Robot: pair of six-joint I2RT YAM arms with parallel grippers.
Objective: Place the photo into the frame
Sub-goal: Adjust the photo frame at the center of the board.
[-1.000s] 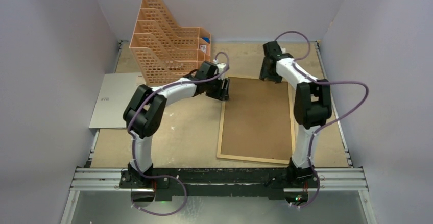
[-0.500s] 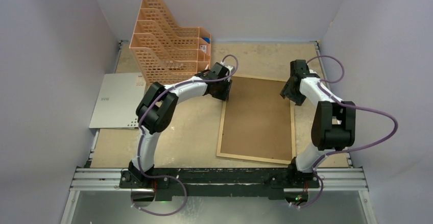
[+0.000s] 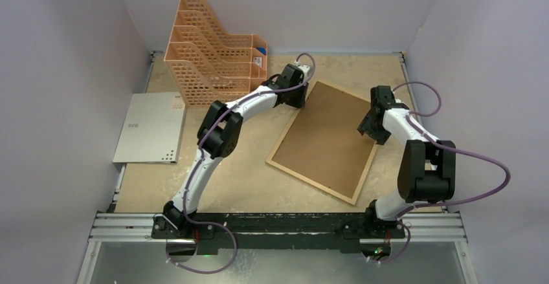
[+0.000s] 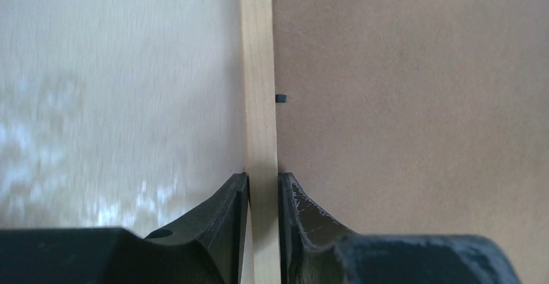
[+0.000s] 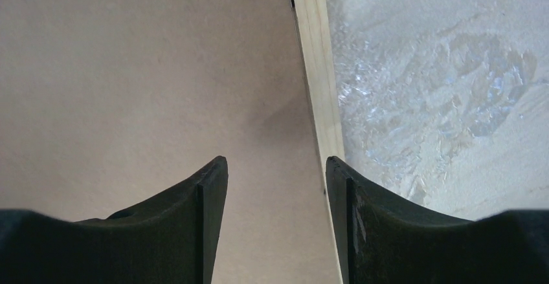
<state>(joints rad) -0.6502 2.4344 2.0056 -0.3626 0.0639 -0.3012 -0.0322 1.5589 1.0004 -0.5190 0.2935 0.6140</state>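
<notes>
Top view: the frame (image 3: 311,182) lies back-up, skewed, mid-picture on the bench (image 3: 239,180). Photo nowhere seen.
Left wrist: my left end effector (image 4: 262,190) pinches the frame's wooden edge.
Right wrist: my right end effector (image 5: 277,174) is spread over the backing board (image 5: 129,70).
Likely step: positioning the frame. Next, the backing needs freeing.

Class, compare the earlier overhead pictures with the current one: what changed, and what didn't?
The frame, lying back up, swung clockwise in the overhead view, its rail clamped in the left tool, which moved away and right. The right tool drew back along the right rail, open. The orange organizer and grey sheet stayed.
</notes>
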